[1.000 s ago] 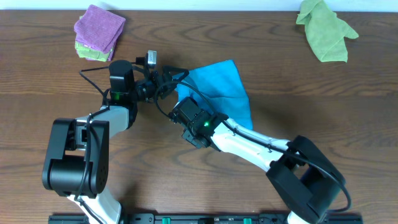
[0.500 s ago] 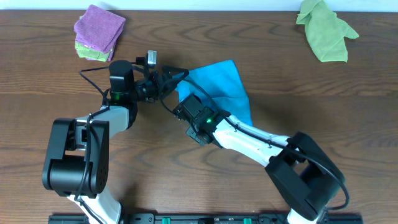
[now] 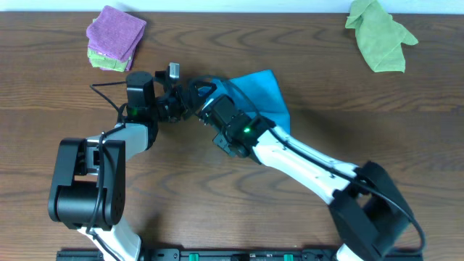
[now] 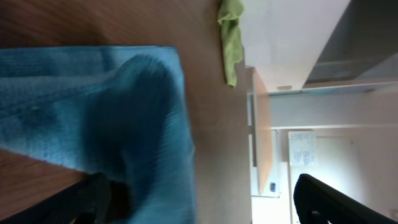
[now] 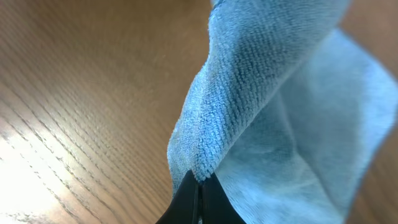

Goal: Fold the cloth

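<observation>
The wooden table (image 3: 181, 206) is seen from above, with both arms reaching in toward its middle. The cloth (image 3: 267, 90) is found just past the right gripper (image 3: 203, 88), partly lifted off the table on that gripper's outer side, away from the left arm. Its near edge is clamped: in the right wrist view the right gripper's fingertips (image 5: 198, 186) are pressed together on a raised fold of the blue fabric (image 5: 267, 93), which climbs away from the tips as a ridge.

One corner of the cloth is pointed at the far edge of the table. Its long axis is seen running outward from the right gripper, though part is covered by the arm and the full length cannot be judged.

The left gripper (image 3: 183, 101) is held right beside the right one, jaws wide apart, with the cloth's edge (image 4: 74, 112) lying ahead of its fingers (image 4: 93, 196); no contact can be made out.

A green cloth (image 3: 378, 35) and a purple folded cloth (image 3: 116, 32) are left well apart from both grippers.
</observation>
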Available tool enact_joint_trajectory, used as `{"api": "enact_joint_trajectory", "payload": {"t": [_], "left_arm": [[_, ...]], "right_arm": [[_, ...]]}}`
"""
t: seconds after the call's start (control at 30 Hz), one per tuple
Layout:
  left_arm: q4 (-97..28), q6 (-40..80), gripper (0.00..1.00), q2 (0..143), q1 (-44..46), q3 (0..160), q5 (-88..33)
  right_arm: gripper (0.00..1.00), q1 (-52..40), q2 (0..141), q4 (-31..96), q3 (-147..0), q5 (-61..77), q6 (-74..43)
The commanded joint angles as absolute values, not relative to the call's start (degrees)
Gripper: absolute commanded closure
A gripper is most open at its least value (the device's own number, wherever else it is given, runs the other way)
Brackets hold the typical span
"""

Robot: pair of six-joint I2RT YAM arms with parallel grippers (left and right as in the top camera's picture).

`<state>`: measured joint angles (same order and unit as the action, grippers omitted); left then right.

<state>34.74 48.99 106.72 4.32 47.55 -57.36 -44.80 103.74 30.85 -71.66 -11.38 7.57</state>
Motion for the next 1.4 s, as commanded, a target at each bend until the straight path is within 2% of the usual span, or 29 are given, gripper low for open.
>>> {"api": "enact_joint_trajectory", "payload": {"t": [0.0, 0.23, 0.37, 0.6, 0.8, 1.03, 1.37], "left_arm": [[34.0, 46.2, 0.05, 106.0, 4.1, 47.8, -55.8], [30.8, 46.3, 0.05, 106.0, 4.7, 47.8, -55.5], [25.2, 44.3, 0.05, 106.1, 6.9, 47.8, -54.0], [26.1, 43.3, 0.05, 106.1, 9.3, 47.7, -52.8], [26.7, 46.6, 0.05, 106.1, 9.5, 47.7, -51.7], [31.8, 59.7, 0.05, 106.1, 10.0, 47.7, -51.9], [31.7, 58.3, 0.05, 107.5, 10.2, 47.7, -51.0]], "right_arm": [[0.99, -42.7, 101.8, 31.3, -72.8, -12.0, 7.2], [0.99, -35.7, 101.9, 31.9, -72.8, -8.4, 5.8], [0.99, -35.8, 101.9, 31.2, -72.8, -7.3, 5.8], [0.99, -35.9, 101.9, 31.1, -72.8, -6.6, 4.8], [0.99, -35.9, 101.8, 31.1, -72.8, -6.6, 4.7], [0.99, -36.1, 101.8, 31.1, -72.8, -5.7, 4.7], [0.99, -36.1, 101.8, 31.1, -72.8, -5.7, 4.7]]}}
